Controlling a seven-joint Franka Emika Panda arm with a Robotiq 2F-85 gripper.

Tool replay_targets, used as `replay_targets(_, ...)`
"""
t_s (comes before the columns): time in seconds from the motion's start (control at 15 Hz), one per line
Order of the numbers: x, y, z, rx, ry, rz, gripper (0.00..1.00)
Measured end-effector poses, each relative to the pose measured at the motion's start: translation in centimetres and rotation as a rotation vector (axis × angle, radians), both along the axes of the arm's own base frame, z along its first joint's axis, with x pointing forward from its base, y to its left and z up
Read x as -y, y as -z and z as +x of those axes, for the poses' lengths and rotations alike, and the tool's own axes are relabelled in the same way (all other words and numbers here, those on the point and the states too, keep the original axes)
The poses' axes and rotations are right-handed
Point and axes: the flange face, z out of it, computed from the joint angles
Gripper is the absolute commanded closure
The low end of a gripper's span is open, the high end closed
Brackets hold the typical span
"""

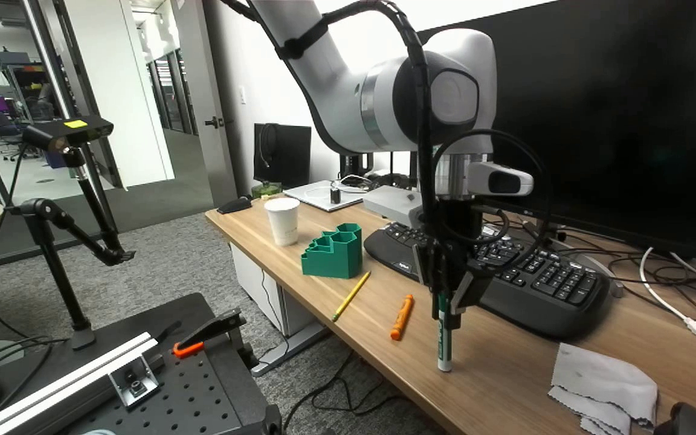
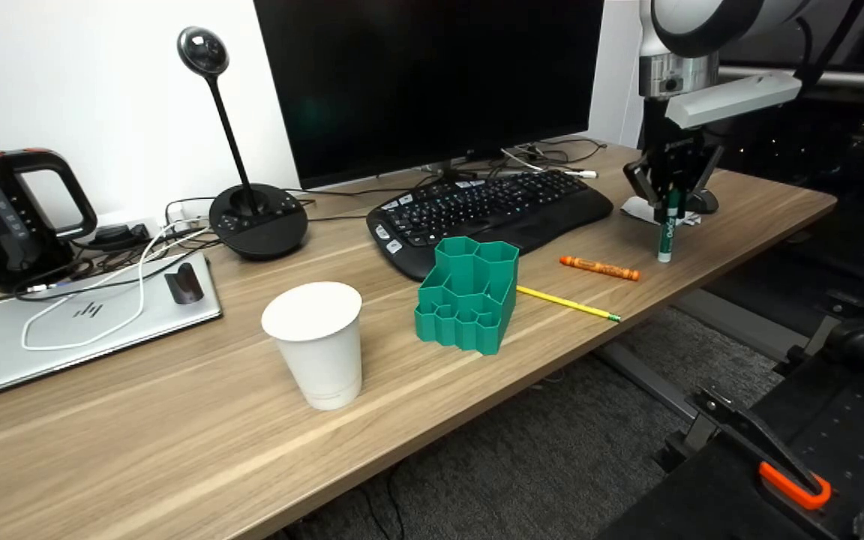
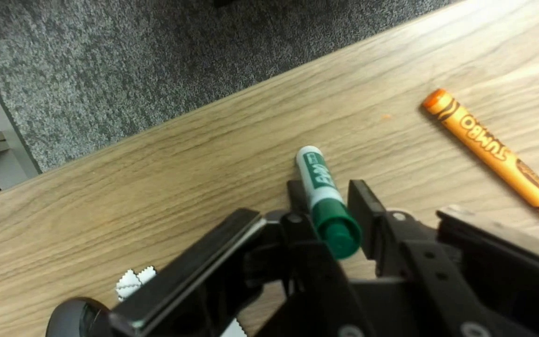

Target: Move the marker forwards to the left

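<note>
The fingers [image 3: 367, 208] grip the marker [image 1: 444, 338] nearly upright, pale end down; whether that end touches the desk [image 1: 499, 374] cannot be told. The wrist view alone shows the round top of the marker's green cap [image 3: 337, 238]. A webcam [image 2: 203, 51], well apart from the marker, shows its head in an exterior view alone. Near the marker lies an orange crayon [image 3: 496, 154]; the pencil [image 2: 567, 302], holder [image 1: 333, 264] and cup [image 2: 331, 364] are farther off on that side. Opposite are a cloth [image 1: 602, 377] and a mouse [image 2: 704, 201]. The keyboard [image 2: 492, 214] sits between marker and monitor [image 2: 439, 82].
</note>
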Motion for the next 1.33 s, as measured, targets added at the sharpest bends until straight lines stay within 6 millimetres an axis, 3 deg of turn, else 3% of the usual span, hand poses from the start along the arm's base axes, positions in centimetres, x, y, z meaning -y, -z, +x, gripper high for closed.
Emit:
replay_targets(0.27,0.5,-0.6,0.0,-0.029,0.026,0.012,0.95)
replay_targets(0.73,-0.7,-5.7,3.1,0.086,0.048,0.054,0.95)
replay_targets(0.93,-3.2,-4.4,4.8,0.093,0.039,0.087,0.95)
replay_targets(1.2,-6.9,-0.3,6.7,0.065,-0.012,0.099,0.95)
replay_targets(1.33,-8.1,-0.3,7.9,0.081,-0.031,0.099,0.95)
